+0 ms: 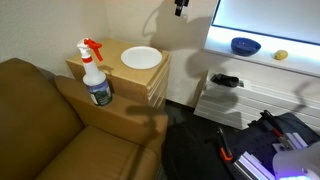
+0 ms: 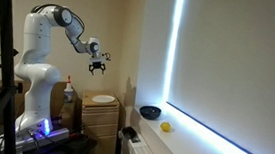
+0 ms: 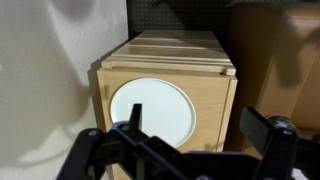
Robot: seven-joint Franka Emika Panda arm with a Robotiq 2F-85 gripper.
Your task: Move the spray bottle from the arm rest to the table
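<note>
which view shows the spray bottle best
An exterior view: the spray bottle stands whole and upright on the arm rest. In an exterior view the spray bottle looks tiny and dim. The wrist view misses it.

spray bottle (image 1: 96,72): translucent whitish body, red trigger head, dark green-blue label round the lower part. arm rest (image 1: 112,110): plain brown, leather-like sheen. wooden side table (image 1: 152,85): tan, with darker seam lines across its drawer front in the wrist view. plate (image 1: 141,57): plain white. window sill (image 1: 265,58): glossy white, brightly lit. bowl (image 1: 245,46): deep blue. small round item (image 1: 281,55): yellow. robot arm (image 2: 37,53): white, grey at the joints. gripper (image 2: 97,65): black. wall (image 1: 40,30): cream.
</note>
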